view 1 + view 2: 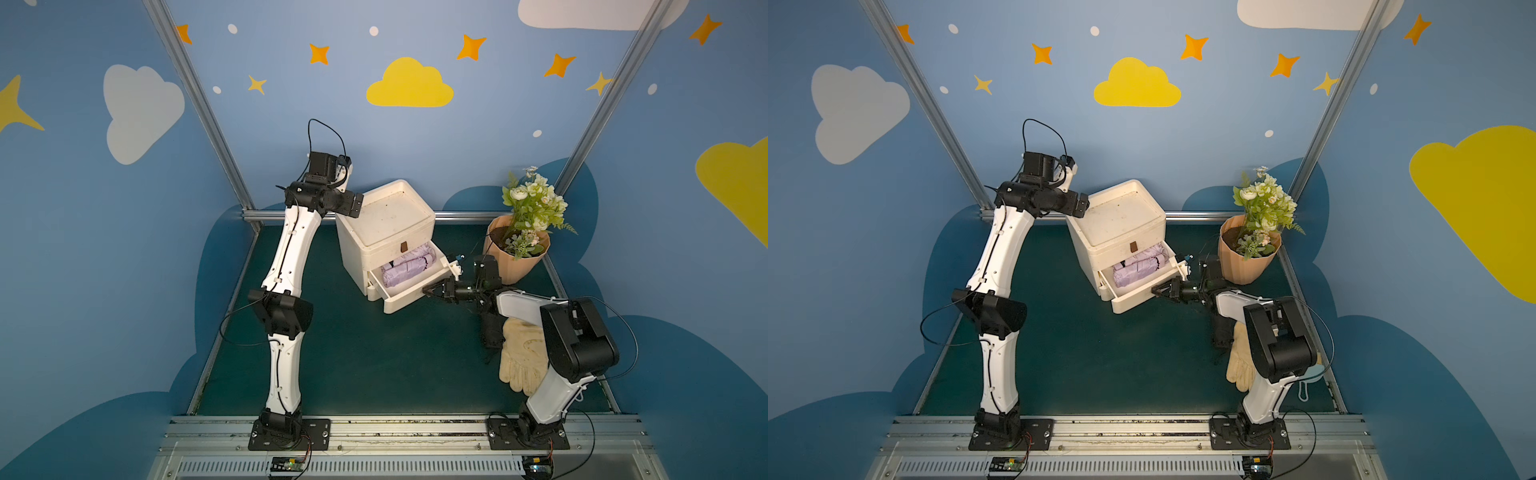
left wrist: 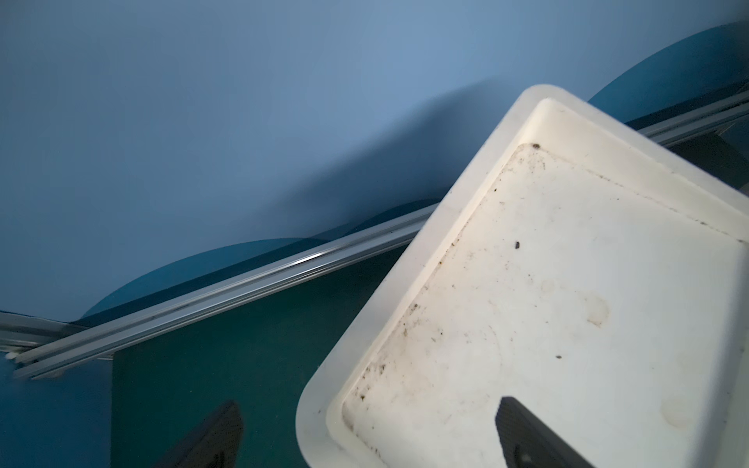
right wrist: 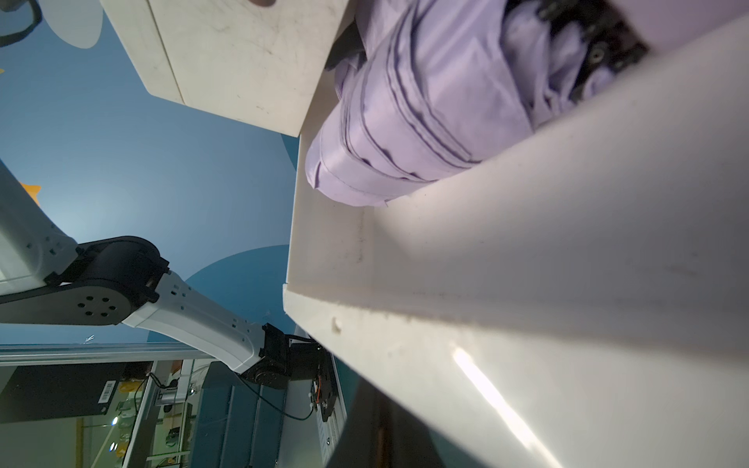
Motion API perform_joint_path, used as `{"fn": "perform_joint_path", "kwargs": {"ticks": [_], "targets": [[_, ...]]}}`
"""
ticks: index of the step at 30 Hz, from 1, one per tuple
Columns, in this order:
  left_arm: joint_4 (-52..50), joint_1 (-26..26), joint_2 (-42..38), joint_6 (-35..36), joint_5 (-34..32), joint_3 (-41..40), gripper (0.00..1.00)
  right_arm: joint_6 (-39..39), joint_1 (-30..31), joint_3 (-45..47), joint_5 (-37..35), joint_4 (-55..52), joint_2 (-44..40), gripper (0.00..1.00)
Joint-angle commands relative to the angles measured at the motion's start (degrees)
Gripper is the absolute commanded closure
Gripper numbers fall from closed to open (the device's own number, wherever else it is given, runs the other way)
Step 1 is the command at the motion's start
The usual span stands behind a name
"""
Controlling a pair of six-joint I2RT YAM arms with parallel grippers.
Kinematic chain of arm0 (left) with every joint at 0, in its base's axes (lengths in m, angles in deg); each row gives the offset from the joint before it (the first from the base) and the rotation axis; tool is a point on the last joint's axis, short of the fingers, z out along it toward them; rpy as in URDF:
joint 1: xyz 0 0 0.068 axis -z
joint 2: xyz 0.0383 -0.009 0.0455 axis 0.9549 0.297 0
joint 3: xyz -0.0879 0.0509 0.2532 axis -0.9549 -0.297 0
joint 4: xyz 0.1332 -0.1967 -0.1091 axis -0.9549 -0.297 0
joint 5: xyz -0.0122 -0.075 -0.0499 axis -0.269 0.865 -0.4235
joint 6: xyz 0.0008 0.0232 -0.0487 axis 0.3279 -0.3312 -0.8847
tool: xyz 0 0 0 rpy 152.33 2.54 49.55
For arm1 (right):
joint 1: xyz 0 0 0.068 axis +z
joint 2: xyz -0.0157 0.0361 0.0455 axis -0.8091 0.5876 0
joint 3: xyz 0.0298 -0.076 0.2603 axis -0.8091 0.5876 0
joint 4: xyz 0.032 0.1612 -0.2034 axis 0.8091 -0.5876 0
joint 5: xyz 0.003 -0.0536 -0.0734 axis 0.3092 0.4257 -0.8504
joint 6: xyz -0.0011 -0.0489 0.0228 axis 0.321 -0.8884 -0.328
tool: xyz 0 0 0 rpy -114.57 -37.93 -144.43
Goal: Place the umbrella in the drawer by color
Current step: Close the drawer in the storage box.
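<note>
On the green counter (image 1: 374, 365), the white cabinet (image 1: 386, 216) has 1 drawer (image 1: 409, 300) pulled out. The lilac umbrella (image 1: 409, 266) lies inside it, so placing looks done and only closing likely remains. The right fingers (image 1: 432, 289), pressed together and empty, sit against the drawer front. The left fingers (image 2: 523, 429), spread wide and empty, hover over the cabinet top.

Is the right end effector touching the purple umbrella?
Apart. In both top views the drawer wall stands between the umbrella and the right end effector.
</note>
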Motion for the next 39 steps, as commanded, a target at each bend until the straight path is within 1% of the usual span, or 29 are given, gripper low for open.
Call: {"fn": "perform_joint_path", "kwargs": {"ticks": [1,5,6,9,10,12,14,17,25,32,34,39], "targets": [[2.8,-0.7,3.4,1.5,5.9,2.7,0.0,-1.3,0.3,-1.6,-2.4,-0.7,0.7,0.95],[2.3,-1.1,6.5,1.9,9.3,5.1,0.03,-1.1,0.4,-2.2,-2.9,-0.5,1.3,0.95],[2.1,-1.2,6.9,2.0,11.1,5.2,0.04,-1.1,0.5,-2.4,-3.1,-0.6,1.4,0.95],[1.5,-1.2,7.5,2.0,13.3,5.2,0.09,-1.3,0.7,-3.6,-3.6,-0.9,2.0,0.95],[1.3,-1.2,7.6,1.9,15.3,5.1,0.11,-1.5,0.6,-4.0,-3.7,-1.0,2.2,0.95],[1.0,-1.2,7.9,1.9,16.2,5.1,0.15,-1.5,0.7,-5.4,-4.0,-1.2,3.0,0.95],[0.8,-1.2,8.1,1.7,16.6,5.1,0.17,-1.4,0.9,-6.7,-4.5,-0.9,3.8,0.95],[0.7,-1.2,8.2,1.7,17.2,5.1,0.18,-1.4,1.4,-9.1,-5.5,-0.8,5.4,0.95],[0.2,-1.1,8.2,1.9,17.1,5.0,0.18,2.6,2.2,-15.9,-6.1,4.6,12.1,0.93],[0.1,-1.0,8.1,1.9,16.9,5.1,0.18,4.3,2.3,-22.0,-7.3,6.2,17.5,0.92],[0.0,-0.9,8.1,2.0,16.8,5.1,0.18,4.8,2.4,-23.3,-7.8,6.6,18.7,0.9],[0.0,-0.8,8.1,1.7,16.6,5.1,0.18,6.9,2.5,-24.5,-9.5,9.3,20.6,0.77]]}}
